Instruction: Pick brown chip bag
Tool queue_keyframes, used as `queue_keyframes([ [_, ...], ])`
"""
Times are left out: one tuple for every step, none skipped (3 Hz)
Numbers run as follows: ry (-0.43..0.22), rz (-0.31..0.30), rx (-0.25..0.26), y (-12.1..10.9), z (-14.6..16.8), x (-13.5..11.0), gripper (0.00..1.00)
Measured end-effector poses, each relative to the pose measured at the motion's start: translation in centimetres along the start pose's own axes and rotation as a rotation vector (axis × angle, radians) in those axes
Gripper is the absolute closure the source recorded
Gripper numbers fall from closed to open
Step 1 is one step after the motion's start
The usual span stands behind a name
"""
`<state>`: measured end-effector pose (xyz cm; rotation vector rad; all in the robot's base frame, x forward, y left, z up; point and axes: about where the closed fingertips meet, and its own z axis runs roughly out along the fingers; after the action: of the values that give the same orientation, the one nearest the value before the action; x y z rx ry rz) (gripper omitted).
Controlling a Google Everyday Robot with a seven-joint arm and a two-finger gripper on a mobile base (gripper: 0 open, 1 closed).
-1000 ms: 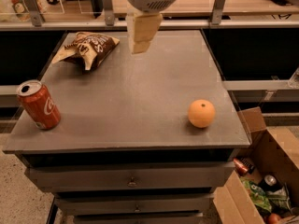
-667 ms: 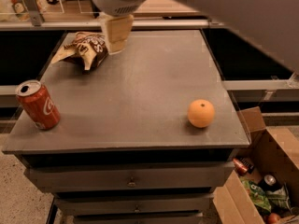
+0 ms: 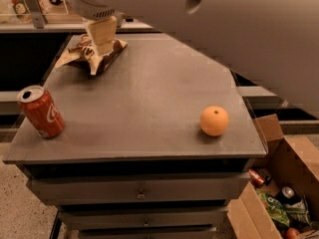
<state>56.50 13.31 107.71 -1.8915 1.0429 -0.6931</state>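
The brown chip bag [image 3: 110, 55] lies crumpled at the far left of the grey table top [image 3: 149, 98], dark brown with tan edges and white lettering. My gripper [image 3: 102, 41] hangs from the white arm at the top of the camera view, directly over the bag, its cream fingers covering the bag's middle. The arm hides the far part of the table.
A red soda can [image 3: 41, 112] stands at the near left corner. An orange [image 3: 214, 121] sits near the right front edge. A cardboard box [image 3: 279, 193] of cans and packets stands on the floor at the right. Drawers run below the table top.
The gripper has moved left, from the table's far middle to over the chip bag. The arm now fills the top right of the view.
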Motion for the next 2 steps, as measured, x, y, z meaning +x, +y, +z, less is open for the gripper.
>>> queue_keyframes([
  [-0.002, 0.001, 0.002, -0.1, -0.2, -0.1, 0.00],
  [0.037, -0.023, -0.014, -0.1, 1.1, 0.5, 0.00],
])
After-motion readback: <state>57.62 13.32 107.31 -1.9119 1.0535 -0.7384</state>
